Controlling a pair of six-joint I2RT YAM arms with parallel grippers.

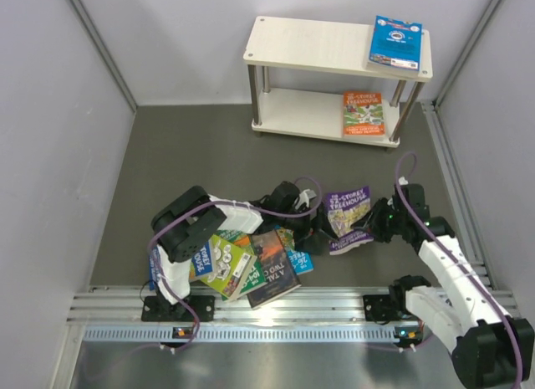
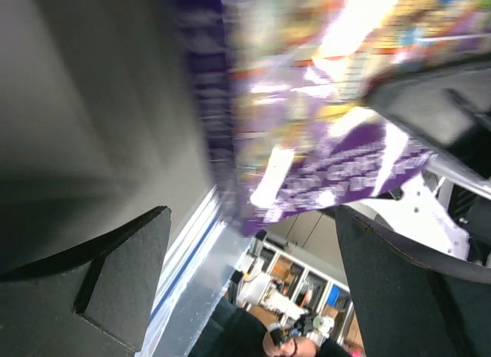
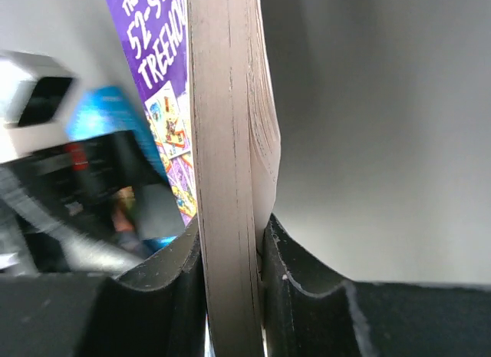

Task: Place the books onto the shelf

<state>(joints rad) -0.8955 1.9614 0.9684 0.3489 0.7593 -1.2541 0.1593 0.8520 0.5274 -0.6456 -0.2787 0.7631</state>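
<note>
Pages of the purple book (image 3: pixel 222 142) fill the gap of my right gripper (image 3: pixel 234 246). Its two fingers are clenched on the page edge, one pad on each side. Seen from overhead, the book sits at that gripper's 9 o'clock, cover tilted up toward the camera.

My left gripper (image 2: pixel 253 219) is at the book's own 9 o'clock side. It is released, fingers spread wide, with the blurred purple cover between and beyond them. I cannot tell whether either finger touches it.

At 8 o'clock from the purple book, a pile of books (image 1: pixel 251 268) lies overlapping on the worktop (image 1: pixel 209 155), showing green, dark and blue covers.

Well apart at 12 o'clock stands the shelf (image 1: pixel 326 48). A blue book (image 1: pixel 394 42) lies flat at the 3 o'clock end of its top board. An orange book (image 1: pixel 364 113) lies flat on the lower board beneath it.
</note>
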